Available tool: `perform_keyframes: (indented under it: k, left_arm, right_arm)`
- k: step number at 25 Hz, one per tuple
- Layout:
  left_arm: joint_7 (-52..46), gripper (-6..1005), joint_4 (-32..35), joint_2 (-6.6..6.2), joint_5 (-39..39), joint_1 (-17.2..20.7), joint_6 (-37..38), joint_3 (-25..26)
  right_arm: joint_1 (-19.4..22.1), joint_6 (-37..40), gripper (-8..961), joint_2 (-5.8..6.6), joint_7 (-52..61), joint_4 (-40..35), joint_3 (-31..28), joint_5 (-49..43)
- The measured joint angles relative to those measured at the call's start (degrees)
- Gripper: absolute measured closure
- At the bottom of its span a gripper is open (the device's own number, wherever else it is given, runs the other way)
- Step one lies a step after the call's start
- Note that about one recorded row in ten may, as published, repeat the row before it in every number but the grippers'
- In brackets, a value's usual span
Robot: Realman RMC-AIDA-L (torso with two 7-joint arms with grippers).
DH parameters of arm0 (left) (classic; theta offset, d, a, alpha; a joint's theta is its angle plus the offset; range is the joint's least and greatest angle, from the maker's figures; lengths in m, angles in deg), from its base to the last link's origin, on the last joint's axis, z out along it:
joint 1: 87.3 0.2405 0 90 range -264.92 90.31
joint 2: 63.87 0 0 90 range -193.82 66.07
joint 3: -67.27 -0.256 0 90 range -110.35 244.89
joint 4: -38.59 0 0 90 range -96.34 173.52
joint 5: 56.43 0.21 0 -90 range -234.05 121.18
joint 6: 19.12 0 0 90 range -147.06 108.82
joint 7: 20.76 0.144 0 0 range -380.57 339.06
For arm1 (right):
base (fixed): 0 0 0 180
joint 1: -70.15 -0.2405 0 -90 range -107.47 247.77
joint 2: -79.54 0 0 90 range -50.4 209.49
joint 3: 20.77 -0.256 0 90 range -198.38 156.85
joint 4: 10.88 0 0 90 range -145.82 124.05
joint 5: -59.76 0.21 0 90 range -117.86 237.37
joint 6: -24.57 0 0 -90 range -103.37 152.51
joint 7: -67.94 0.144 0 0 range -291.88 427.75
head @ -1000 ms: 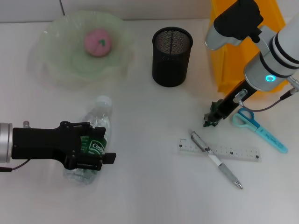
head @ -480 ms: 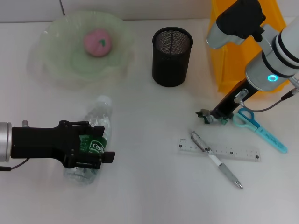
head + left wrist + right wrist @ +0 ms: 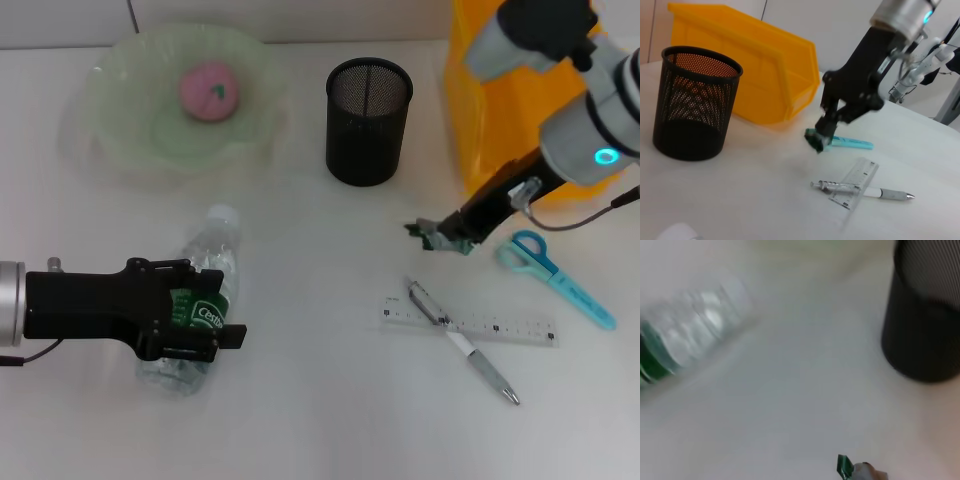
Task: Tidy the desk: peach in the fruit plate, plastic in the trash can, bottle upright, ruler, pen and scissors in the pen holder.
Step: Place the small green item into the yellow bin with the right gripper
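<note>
The black mesh pen holder [image 3: 368, 120] on the white table [image 3: 300, 400] is taken as the reference. Far to its left, the pink peach [image 3: 209, 90] is seen lying in the pale green fruit plate [image 3: 120, 140]. Below the plate and to the lower left of the pen holder, the clear plastic bottle [image 3: 200, 300] is found lying on its side, cap toward the plate. The left gripper [image 3: 195, 322] is placed around the bottle's green label, its fingers closed against the bottle, which rests on the table.

To the lower right of the pen holder, the right gripper [image 3: 437, 236] is held just above the table, carrying the small green piece of plastic; its fingertips are closed on it. Directly below it, the clear ruler [image 3: 500, 326] is laid flat, with the silver pen [image 3: 462, 343] crossed over it diagonally. The blue-handled scissors [image 3: 556, 277] lie to the right of the gripper, apart from the ruler. The yellow bin [image 3: 520, 90] stands to the right of the pen holder, partly covered by the right arm.
</note>
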Motion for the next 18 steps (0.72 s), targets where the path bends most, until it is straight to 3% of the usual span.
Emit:
perform_keyframes:
  k: [2, 3, 4, 6, 7, 11, 15, 18]
  left_arm:
    - [0.0, 173, 0.0, 0.00, 0.0, 0.0, 0.0, 0.0]
    - [-0.1, 173, 0.0, 0.00, 0.0, 0.0, 0.0, 0.1]
    - [-0.1, 173, 0.0, 0.00, 0.0, 0.0, 0.0, 0.1]
    - [-0.3, 174, 0.0, 0.00, 0.0, 0.0, 0.1, 0.2]
    - [-0.3, 174, 0.0, 0.00, 0.0, 0.0, 0.1, 0.2]
    - [-0.4, 176, 0.0, -0.04, 0.0, 0.0, 0.2, 0.4]
    - [-0.5, 177, 0.0, -0.05, 0.0, 0.0, 0.3, 0.4]
    - [-0.7, 178, 0.0, -0.08, -0.1, -0.4, 0.4, 0.4]
  right_arm:
    - [2.0, 1.8, 954, 0.05, -1.3, -4.5, -2.6, 2.8]
    - [4.2, 3.2, 954, 0.08, -2.3, -9.6, -6.6, 5.3]
    - [4.2, 3.2, 954, 0.08, -2.3, -9.6, -6.6, 5.3]
    - [7.0, 3.7, 955, 0.12, -3.0, -16.0, -13.4, 7.9]
    - [7.0, 3.7, 955, 0.12, -3.0, -16.0, -13.4, 7.9]
    - [10.4, 1.8, 955, 0.16, -4.4, -21.7, -23.8, 11.4]
    - [10.9, -0.9, 954, 0.16, -5.7, -20.3, -27.4, 12.6]
    - [10.4, -5.5, 948, 0.32, -6.9, -14.9, -27.5, 11.4]
